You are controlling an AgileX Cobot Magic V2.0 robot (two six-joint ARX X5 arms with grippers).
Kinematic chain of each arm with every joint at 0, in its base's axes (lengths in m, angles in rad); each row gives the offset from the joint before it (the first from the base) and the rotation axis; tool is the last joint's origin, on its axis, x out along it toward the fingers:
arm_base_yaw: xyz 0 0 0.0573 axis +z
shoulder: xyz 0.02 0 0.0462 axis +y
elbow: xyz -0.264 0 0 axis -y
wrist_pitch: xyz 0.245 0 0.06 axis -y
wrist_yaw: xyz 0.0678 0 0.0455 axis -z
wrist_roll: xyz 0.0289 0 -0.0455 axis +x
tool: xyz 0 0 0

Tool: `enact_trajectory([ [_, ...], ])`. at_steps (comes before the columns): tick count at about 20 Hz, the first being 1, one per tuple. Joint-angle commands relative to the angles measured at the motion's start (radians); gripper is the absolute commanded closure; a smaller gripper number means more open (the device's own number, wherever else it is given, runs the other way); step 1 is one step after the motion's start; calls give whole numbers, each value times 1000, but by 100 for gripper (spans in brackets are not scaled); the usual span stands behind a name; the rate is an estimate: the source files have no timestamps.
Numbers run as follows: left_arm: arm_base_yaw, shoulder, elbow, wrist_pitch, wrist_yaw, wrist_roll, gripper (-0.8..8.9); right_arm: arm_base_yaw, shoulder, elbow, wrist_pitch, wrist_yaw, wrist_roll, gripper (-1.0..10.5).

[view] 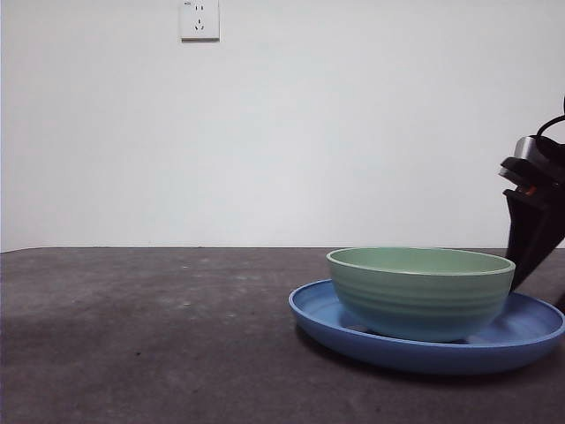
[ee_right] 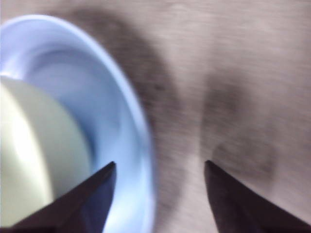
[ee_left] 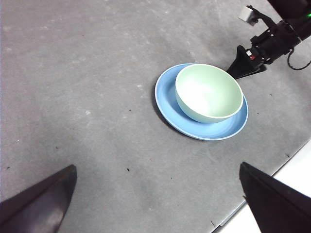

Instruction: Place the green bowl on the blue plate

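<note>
Black right pincer (view: 530, 256) agape — beside bowl-laden blue plate (view: 521, 340).

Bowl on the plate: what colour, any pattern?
Pale mint-green bowl, faint horizontal ridges outside; front view shows it best.

No legible text or markings

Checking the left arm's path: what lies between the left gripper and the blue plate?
Nothing: the left wrist view shows only bare grey table between the left gripper and the plate.
</note>
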Motion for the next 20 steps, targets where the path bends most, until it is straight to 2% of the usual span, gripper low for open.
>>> enact_trajectory([
  [1, -5, 4, 10, 6, -2, 5, 210, 5, 46, 16, 25, -28, -16, 694],
  [2, -5, 4, 10, 6, -2, 5, 210, 5, 59, 16, 27, -28, -16, 707],
  [7, -5, 4, 10, 6, -2, 5, 210, 5, 74, 16, 34, -28, -20, 932],
  [11, -5, 4, 10, 6, -2, 5, 210, 5, 73, 27, 34, -30, -7, 933],
  [15, -5, 4, 10, 6, -2, 5, 210, 21, 73, 116, -32, -31, 13, 933],
  [20, -5, 4, 10, 6, -2, 5, 210, 117, 73, 246, -94, 12, 53, 933],
])
